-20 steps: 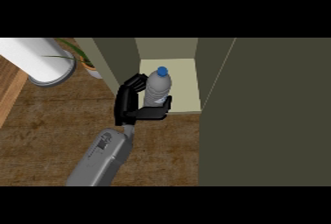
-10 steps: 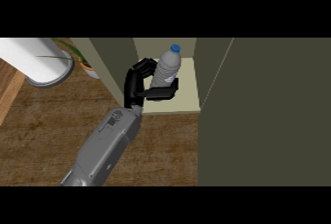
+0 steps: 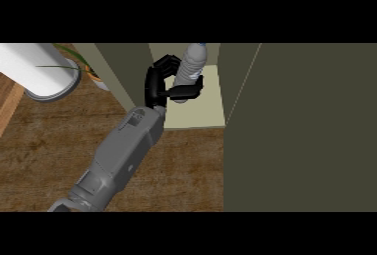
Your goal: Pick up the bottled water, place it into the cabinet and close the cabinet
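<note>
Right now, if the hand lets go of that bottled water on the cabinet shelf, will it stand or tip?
Probably tippy: the bottled water is tall, narrow and looks tilted in the robot hand. Being round, it would likely roll on the pale cabinet shelf. It looks rigid.

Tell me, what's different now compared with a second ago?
The hand carried the water bottle further into the open cabinet, its forearm stretching in after it. Its fingers stayed curled round the bottle throughout. The cabinet door stayed open, and the white cylinder didn't move.
</note>
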`<state>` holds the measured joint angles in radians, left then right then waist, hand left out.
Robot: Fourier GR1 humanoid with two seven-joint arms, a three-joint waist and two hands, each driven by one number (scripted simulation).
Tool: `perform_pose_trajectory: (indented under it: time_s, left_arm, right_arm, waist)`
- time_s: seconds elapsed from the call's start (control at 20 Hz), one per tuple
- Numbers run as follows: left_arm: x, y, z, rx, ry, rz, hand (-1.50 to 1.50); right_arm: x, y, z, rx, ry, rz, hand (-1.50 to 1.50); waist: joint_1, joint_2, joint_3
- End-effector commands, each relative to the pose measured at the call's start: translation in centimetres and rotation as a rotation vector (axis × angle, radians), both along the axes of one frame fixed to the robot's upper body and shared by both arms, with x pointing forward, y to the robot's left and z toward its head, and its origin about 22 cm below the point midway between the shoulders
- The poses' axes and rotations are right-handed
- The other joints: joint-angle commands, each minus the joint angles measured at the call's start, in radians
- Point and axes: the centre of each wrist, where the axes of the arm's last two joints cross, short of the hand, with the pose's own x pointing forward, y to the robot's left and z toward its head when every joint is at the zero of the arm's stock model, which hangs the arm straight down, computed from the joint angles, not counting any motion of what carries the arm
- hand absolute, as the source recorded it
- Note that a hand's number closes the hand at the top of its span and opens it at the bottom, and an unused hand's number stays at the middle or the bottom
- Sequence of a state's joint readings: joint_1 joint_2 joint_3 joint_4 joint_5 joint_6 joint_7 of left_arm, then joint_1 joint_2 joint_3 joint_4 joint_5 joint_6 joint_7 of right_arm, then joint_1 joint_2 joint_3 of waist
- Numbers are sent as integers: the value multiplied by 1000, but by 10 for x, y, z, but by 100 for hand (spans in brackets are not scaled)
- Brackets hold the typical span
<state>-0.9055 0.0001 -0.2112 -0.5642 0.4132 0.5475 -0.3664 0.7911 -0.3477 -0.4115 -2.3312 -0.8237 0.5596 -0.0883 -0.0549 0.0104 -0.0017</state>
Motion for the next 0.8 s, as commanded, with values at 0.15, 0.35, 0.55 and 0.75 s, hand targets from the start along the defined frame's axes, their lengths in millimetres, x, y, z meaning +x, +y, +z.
perform_pose_trajectory:
  time_s: [0.15,0.35,0.55,0.75]
  left_arm:
    - [12,6,-6,92,-45,37,150]
    - [22,0,7,146,-32,68,-150]
    - [31,6,20,187,-18,72,-150]
    - [27,0,11,175,-1,67,-150]
  right_arm:
    - [1,10,24,7,-67,47,-150]
    - [1,1,17,11,-64,71,-150]
    - [0,16,22,21,-69,45,-150]
    - [6,11,11,-1,-56,53,-150]
  waist:
    - [-11,10,-1]
    - [-23,11,0]
    - [-12,11,0]
    - [-16,11,0]
